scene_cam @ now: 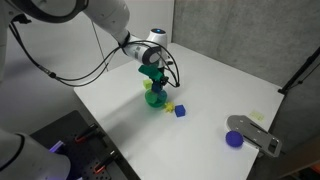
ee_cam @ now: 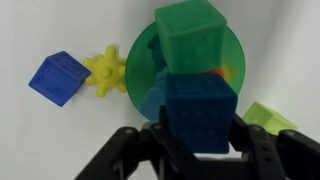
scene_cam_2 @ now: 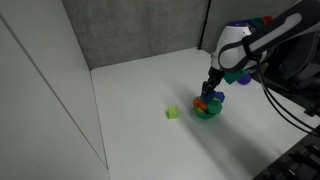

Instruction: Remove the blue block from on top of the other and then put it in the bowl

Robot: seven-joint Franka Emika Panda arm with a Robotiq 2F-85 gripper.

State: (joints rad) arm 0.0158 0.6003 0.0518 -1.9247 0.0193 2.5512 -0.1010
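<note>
The pincer [ee_cam: 200, 132], clamped on the blue block [ee_cam: 200, 110], hangs directly above the green bowl [ee_cam: 140, 72] on a white desk [scene_cam: 220, 90]. In the wrist view, dark fingers [ee_cam: 252, 150] press both flanks of the block. Just beyond the pincer a green cube [ee_cam: 190, 35] overlaps the bowl's far rim, though whether it rests inside cannot be told. A sliver of something orange shows behind the held block, most of it hidden. To one side of the pincer lie a yellow spiky piece [ee_cam: 108, 72] and, farther out, the other blue cube [ee_cam: 58, 78], flat on the desk. On the opposite side a lime block [ee_cam: 268, 118] is partly cut off by a finger. In both exterior views the pincer [scene_cam: 152, 78] [scene_cam_2: 212, 90] leaves most of the bowl [scene_cam: 155, 100] [scene_cam_2: 208, 110] in sight. Well away from it sits a purple-blue ball [scene_cam: 234, 139]. Grey wall panels [scene_cam_2: 140, 30] close off the scene behind.
</note>
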